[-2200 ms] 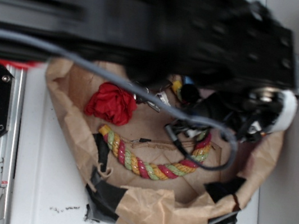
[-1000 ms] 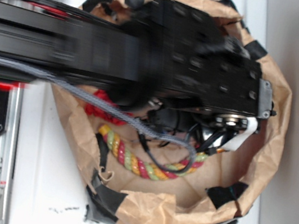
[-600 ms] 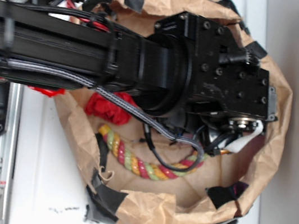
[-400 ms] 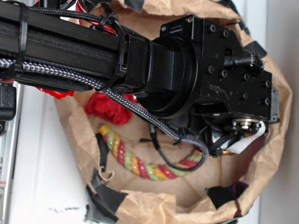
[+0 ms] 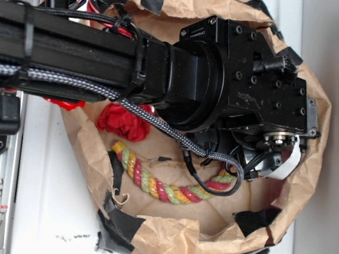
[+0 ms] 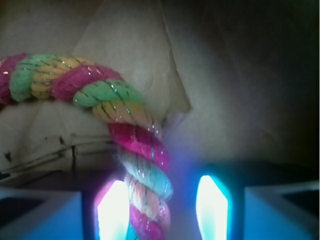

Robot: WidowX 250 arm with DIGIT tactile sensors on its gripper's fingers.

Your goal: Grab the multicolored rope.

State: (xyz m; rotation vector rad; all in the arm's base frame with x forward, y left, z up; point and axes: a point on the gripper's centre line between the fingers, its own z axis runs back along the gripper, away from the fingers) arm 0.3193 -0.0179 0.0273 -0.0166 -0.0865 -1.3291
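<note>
Brown paper bag (image 5: 170, 243) is holding one multicolored rope (image 6: 125, 120) and one red cloth ball (image 5: 125, 120). Gripper (image 6: 162, 207) is standing open, its fingers (image 6: 112, 210) straddling the rope's end without clamping it.

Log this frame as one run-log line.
phase: pre-grasp | pincer: open, straddling multicolored rope | rope: lying in paper bag, not lifted | red cloth ball: untouched
</note>
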